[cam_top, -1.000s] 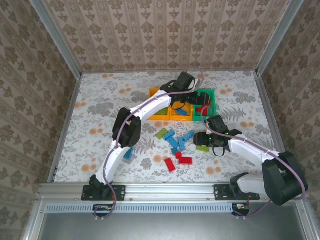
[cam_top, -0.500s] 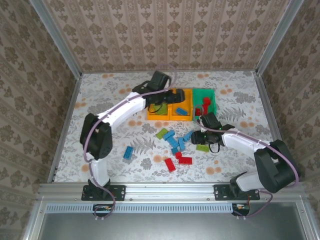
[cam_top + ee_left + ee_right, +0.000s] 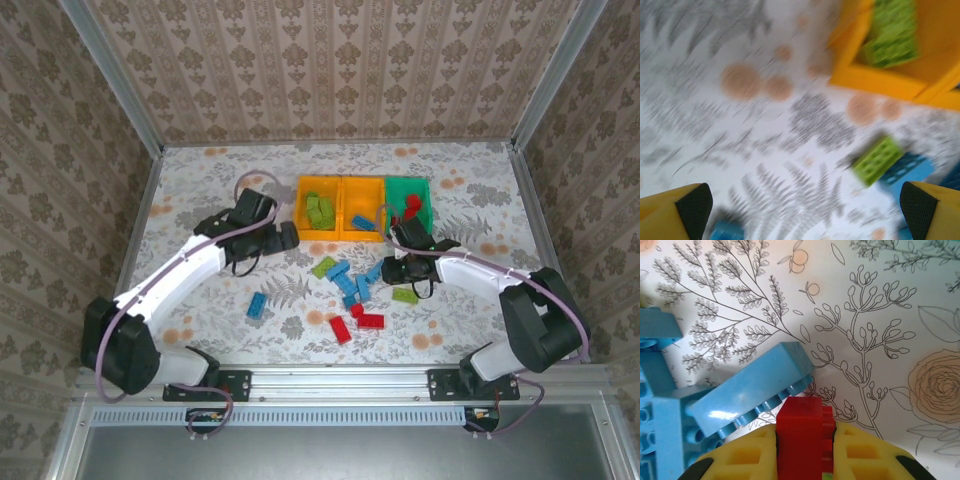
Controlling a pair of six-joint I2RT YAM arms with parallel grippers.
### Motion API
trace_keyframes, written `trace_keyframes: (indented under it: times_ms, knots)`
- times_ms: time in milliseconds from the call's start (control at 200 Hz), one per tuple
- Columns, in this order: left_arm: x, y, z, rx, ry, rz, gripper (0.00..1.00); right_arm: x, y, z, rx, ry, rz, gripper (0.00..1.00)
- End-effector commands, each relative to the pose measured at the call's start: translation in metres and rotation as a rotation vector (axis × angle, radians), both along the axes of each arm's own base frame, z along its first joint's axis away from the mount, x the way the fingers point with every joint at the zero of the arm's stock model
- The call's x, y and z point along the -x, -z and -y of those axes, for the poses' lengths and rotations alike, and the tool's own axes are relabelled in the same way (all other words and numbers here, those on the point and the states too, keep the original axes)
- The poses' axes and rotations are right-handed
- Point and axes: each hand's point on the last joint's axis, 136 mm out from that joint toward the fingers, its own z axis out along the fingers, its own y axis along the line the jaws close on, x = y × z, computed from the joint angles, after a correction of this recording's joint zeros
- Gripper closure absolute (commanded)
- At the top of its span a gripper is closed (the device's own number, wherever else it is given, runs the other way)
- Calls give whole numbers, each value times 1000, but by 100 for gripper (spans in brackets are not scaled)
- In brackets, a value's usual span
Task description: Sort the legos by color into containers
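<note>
On the left, the left gripper (image 3: 804, 202) is seen spread wide and empty above the table, near the orange-yellow bin (image 3: 300, 205) of lime bricks. The loose legos (image 3: 350, 285) are scattered mid-table before the containers. On the right, a small glossy red brick (image 3: 802, 422) is pinched by the right gripper (image 3: 397, 270) beside a blue brick (image 3: 750, 400). A pick is judged in hand, and a lift clear and a carry to the green bin (image 3: 431, 205), where reds lie, is called for.

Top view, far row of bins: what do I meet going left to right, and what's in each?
left orange-yellow bin with lime green bricks → middle orange-yellow bin with a blue brick → green bin with red bricks
</note>
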Motion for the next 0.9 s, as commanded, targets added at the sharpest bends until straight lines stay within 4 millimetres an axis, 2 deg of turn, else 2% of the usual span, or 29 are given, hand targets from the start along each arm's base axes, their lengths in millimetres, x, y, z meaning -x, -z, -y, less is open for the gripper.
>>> trace_keyframes:
  times_ms: [0,145,255,280,445,595,660,745,895]
  knots:
    - [41,28,-41,-117,-81,-115,0,-7,-37,-1,-7,-10,74,82]
    - [69,58,-55,-126,-108,-173,0,-31,-68,10,-18,39,152,82]
    - [80,66,-54,-141,-93,-202,0,-59,-85,32,4,129,203,82]
    - [81,67,-53,-146,-84,-203,0,-66,-78,37,28,152,191,81]
    - [89,79,-51,-172,-67,-229,0,-111,-72,67,77,283,179,82]
    - [94,92,-54,-178,-84,-240,0,-140,-60,74,98,320,148,82]
    - [96,97,-55,-178,-88,-241,0,-150,-52,75,110,323,124,81]
    - [96,102,-56,-181,-87,-243,0,-155,-46,78,116,345,84,74]
    - [94,110,-48,-155,-68,-254,3,-154,-59,73,68,354,106,56]
